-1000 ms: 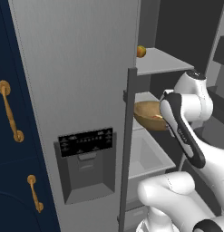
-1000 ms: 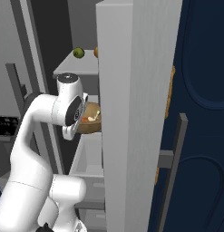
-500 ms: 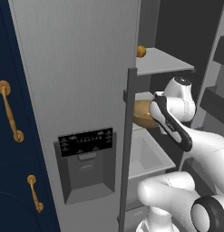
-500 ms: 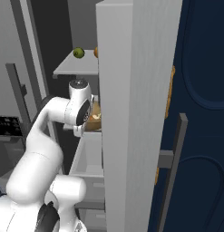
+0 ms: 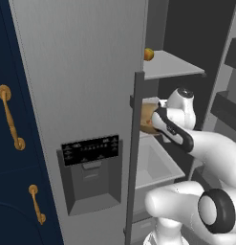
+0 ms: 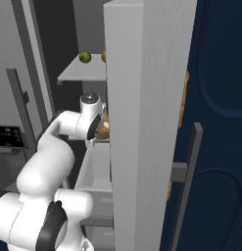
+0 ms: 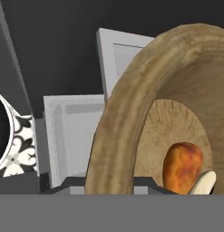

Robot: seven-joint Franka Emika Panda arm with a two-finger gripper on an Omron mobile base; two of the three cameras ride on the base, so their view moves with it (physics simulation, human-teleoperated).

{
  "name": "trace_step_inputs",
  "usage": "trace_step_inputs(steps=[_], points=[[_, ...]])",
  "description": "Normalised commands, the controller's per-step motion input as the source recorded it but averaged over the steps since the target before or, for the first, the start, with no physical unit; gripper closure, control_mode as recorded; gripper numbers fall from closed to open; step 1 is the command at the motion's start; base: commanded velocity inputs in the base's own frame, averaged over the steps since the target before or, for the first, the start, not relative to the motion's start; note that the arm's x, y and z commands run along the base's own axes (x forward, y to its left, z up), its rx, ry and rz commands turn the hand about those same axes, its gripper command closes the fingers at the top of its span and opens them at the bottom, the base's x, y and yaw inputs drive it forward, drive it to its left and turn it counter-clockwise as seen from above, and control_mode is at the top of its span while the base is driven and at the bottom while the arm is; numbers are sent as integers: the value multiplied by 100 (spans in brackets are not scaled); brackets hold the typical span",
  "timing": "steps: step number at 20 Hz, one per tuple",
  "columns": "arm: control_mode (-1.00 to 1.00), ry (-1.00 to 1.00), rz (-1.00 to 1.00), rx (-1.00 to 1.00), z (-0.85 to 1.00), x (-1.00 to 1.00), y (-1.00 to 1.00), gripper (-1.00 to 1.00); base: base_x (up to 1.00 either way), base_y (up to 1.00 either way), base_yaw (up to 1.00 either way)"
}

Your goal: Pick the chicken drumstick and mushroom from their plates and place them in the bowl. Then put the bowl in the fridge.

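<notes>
The bowl [image 7: 131, 113] occupies the right half of the hand view, with the chicken drumstick [image 7: 182, 166] lying inside it at lower right. A pale item touches the drumstick's lower edge (identity cannot be confirmed). In the left base view, the bowl [image 5: 147, 117] sits at frame centre inside the open fridge [image 5: 86, 95], beneath a shelf [image 5: 172, 64]. Gripper finger state: cannot tell.

bowl [image 7: 131, 113]: 1 | drumstick [image 7: 182, 166]: 1 | mushroom [image 7: 203, 182]: 1 | fridge [image 5: 86, 95]: 1 | round fruits on fridge shelf [image 6: 84, 57]: 2 | brass handles [image 5: 9, 117]: 2 on left cabinet | drawer [image 5: 155, 165]: 2
</notes>
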Motion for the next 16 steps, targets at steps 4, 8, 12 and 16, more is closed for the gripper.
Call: trace_step_inputs(steps=[4, 8, 12, 16], points=[[-100, 0, 0, 1, -9, 67, 0, 100, 0, 0, 0], [-100, 0, 0, 0, -25, 45, 0, 100, 0, 0, 0], [-100, 0, 0, 0, -39, 18, 0, 100, 0, 0, 0], [-100, 0, 0, 0, -34, 18, 0, 100, 0, 0, 0]])
